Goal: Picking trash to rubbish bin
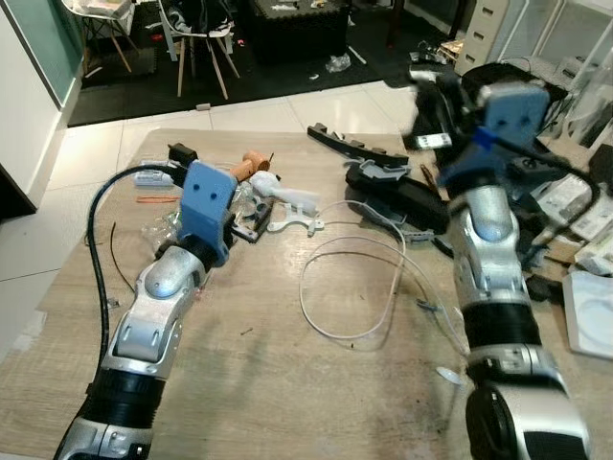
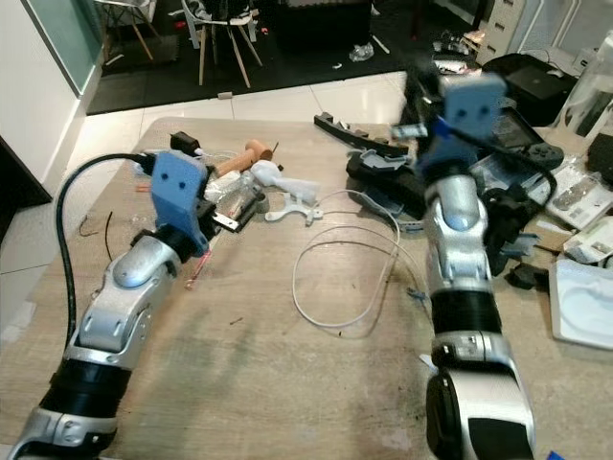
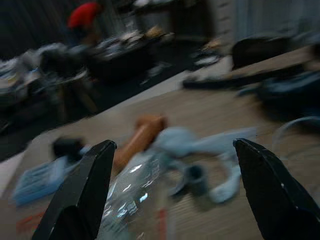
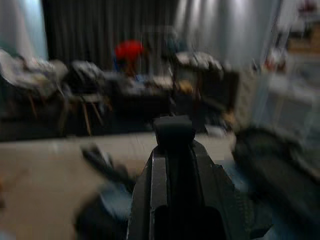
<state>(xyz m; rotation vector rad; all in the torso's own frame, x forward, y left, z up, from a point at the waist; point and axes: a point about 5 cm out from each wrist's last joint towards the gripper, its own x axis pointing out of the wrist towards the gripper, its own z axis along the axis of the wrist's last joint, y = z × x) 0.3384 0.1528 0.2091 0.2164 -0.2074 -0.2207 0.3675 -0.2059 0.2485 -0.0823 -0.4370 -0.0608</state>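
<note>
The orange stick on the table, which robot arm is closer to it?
Left. The left gripper hovers right before the orange stick, jaws open; the right gripper is raised far across the table.

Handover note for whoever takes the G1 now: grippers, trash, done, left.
Left gripper: open, empty, poised at the clear crumpled plastic in the clutter pile on the wooden table, beside the orange cylinder.
Right gripper: shut on a black object, raised over the black items on the table's right side.
A thin white cable loop lies mid-table.
Done: black object picked up.
Left: grasp the trash, find the bin, drop it.
</note>
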